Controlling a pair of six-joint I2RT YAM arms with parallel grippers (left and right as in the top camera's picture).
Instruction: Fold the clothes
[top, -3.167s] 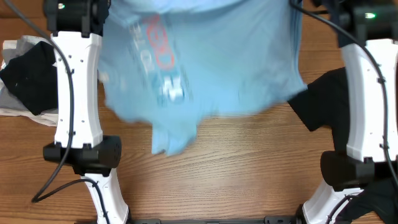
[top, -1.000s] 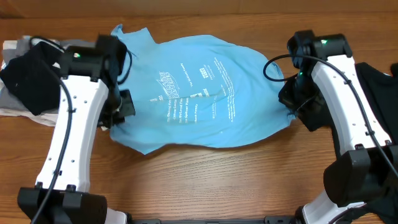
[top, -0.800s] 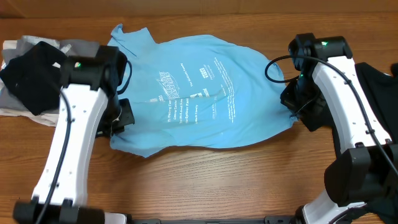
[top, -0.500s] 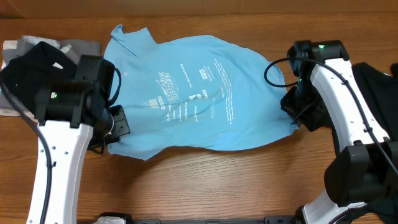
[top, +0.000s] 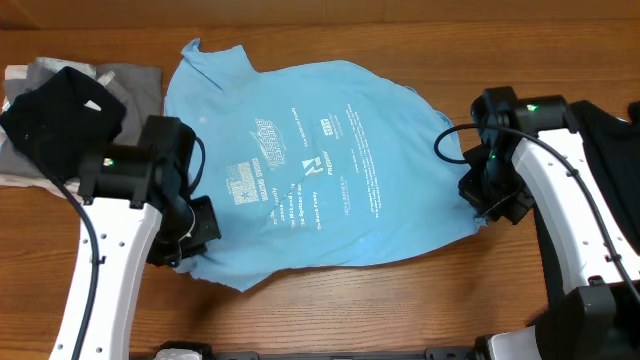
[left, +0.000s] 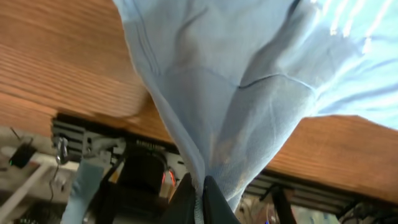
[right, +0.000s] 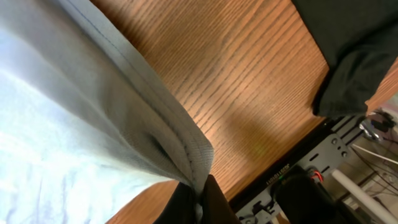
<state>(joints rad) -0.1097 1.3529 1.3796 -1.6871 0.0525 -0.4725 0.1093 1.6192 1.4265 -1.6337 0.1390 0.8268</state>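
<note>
We find the light blue T-shirt (top: 320, 180) spread across the middle of the wooden table (top: 400, 310), white print facing up and the cloth rumpled along its near edge. The left gripper (top: 188, 240) is clamped on the shirt's near-left edge. In the left wrist view the fabric is gathered into a pinch between the closed fingers (left: 214, 204), with folds fanning away from them. The right gripper (top: 482, 205) is likewise clenched on the shirt's right edge, and its wrist view shows the stitched hem nipped between the tips, above bare wood. A black garment (top: 612, 120) lies at the right side of the table, running out of the overhead view. At the far left a black piece (top: 55, 115) rests on grey cloth (top: 135, 80), just beside the shirt's far-left corner.
</note>
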